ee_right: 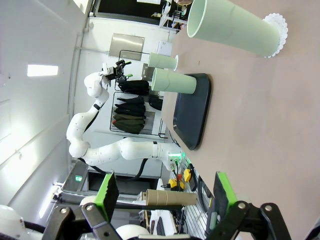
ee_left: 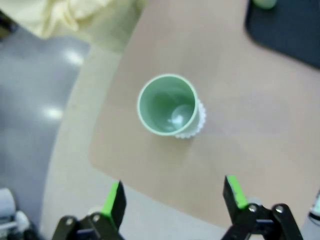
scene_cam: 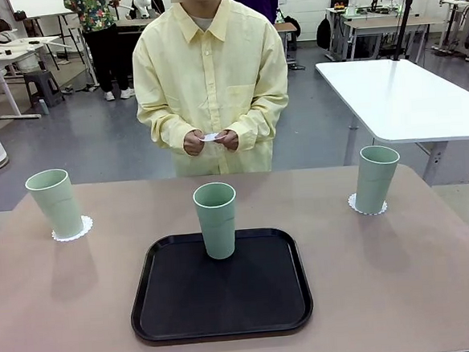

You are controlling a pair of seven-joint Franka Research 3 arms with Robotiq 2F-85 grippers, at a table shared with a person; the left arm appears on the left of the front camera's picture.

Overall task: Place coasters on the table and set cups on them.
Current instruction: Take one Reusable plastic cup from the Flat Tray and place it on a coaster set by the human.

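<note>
Three mint-green cups stand upright. The left cup (scene_cam: 56,202) sits on a white lacy coaster (scene_cam: 72,231) on the beige table (scene_cam: 402,277). The right cup (scene_cam: 375,178) sits on another coaster (scene_cam: 368,208). The middle cup (scene_cam: 217,219) stands on the black tray (scene_cam: 220,286). The person across the table holds a third coaster (scene_cam: 210,136) in both hands. My left gripper (ee_left: 172,194) hangs open above the left cup (ee_left: 167,105) and its coaster (ee_left: 196,125). My right gripper (ee_right: 164,192) is open, with the right cup (ee_right: 232,27) and its coaster (ee_right: 277,34) lying sideways across the picture ahead.
The black tray (ee_right: 192,112) lies in the middle of the table near my side. A white table (scene_cam: 410,99) stands at the back right beyond the far edge. The person in a yellow shirt (scene_cam: 212,81) stands at the far middle.
</note>
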